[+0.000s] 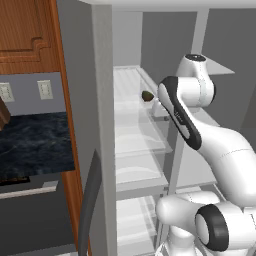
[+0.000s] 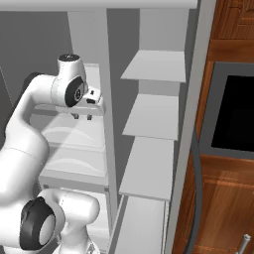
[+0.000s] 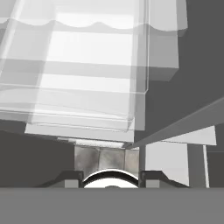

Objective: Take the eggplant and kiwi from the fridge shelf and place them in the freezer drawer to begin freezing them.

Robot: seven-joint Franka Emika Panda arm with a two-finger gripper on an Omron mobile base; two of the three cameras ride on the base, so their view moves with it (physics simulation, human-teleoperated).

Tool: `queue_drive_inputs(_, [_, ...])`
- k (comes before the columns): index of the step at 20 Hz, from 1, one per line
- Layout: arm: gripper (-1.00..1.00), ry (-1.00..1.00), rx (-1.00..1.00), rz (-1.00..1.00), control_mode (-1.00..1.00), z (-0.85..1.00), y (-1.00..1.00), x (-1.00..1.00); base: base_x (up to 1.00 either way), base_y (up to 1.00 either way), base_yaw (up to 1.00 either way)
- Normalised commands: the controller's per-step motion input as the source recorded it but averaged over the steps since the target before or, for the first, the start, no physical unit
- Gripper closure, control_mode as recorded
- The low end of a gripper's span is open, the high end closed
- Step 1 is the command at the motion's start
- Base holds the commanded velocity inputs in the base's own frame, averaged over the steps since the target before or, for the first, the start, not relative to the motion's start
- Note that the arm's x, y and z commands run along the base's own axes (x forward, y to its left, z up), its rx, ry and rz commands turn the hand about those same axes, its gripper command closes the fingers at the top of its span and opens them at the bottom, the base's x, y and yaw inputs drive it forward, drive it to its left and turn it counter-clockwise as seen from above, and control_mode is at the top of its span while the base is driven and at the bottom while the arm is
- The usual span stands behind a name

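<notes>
In the hand view a dark, glossy rounded eggplant (image 3: 111,176) sits between my fingertips (image 3: 71,179), and my gripper (image 3: 111,180) is shut on it. From the right base view the gripper (image 2: 82,117) points down, just above the translucent fridge shelf (image 2: 69,133). The kiwi (image 1: 147,96), small and brown-green, lies on the fridge shelf (image 1: 131,87) just left of my arm's upper link. Below the hand, stacked translucent bins (image 3: 87,87) show. I cannot pick out the freezer drawer.
A grey upright post (image 2: 110,99) divides the fridge from the narrow grey shelves (image 2: 154,67) to its right. The dark door handle (image 1: 90,200) curves up at lower left. A dark stone counter (image 1: 30,145) lies left; an oven (image 2: 235,114) sits right.
</notes>
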Motion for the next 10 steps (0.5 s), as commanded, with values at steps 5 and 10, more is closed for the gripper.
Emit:
queue_drive_inputs(5, [-1.0,-0.02,-0.01,0.0,-1.0,0.0,0.02,-0.01,0.0,0.0,0.0])
queue_drive_inputs(10, [-1.0,-0.12,0.0,-0.03,-1.0,0.01,0.47,0.11,0.0,0.0,0.0])
